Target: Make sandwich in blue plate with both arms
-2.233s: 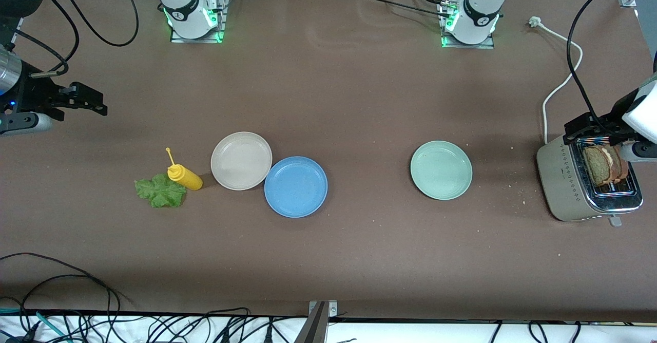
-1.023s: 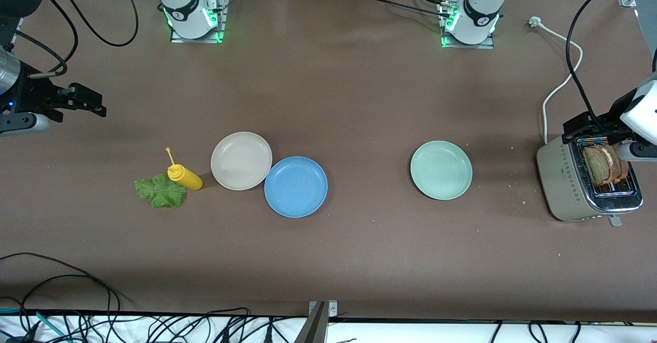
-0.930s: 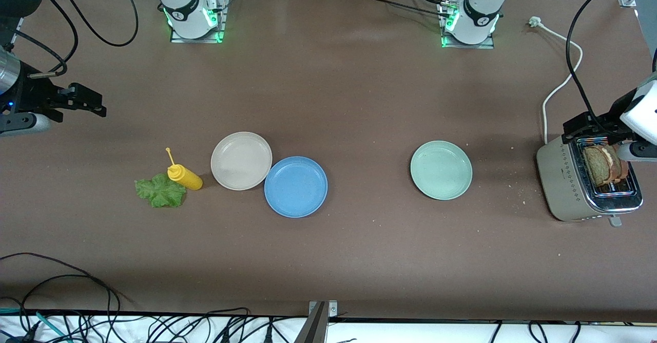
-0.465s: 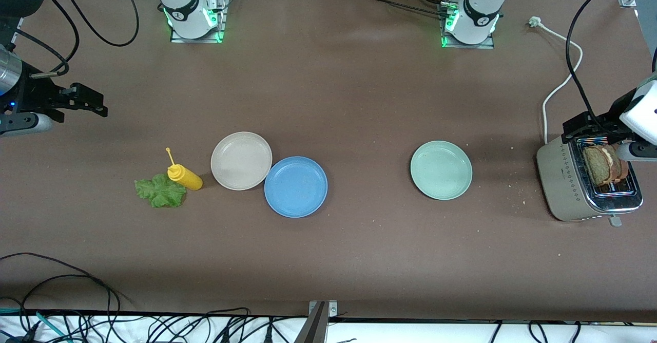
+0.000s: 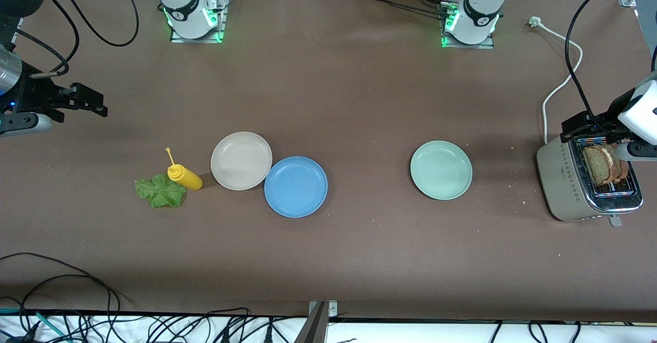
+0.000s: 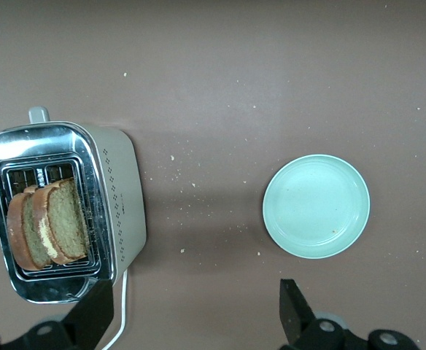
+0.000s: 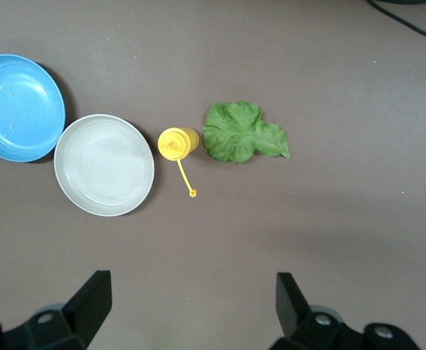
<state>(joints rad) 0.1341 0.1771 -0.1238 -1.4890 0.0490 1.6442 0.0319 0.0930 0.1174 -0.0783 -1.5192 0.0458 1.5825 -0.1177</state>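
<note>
I noted a shiny brushed-metal toaster [image 5: 580,184], smooth matt plastic-looking plates, blue [image 5: 295,186], beige [image 5: 241,160] and mint [image 5: 441,170], on a matt brown table [image 5: 359,101].

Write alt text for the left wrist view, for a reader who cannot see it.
Seen from above, a silver toaster on the brown table holds bread slices standing in its slots. A pale mint-green plate lies beside it, with crumbs scattered between them. The left gripper hangs open over the bare table.
</note>
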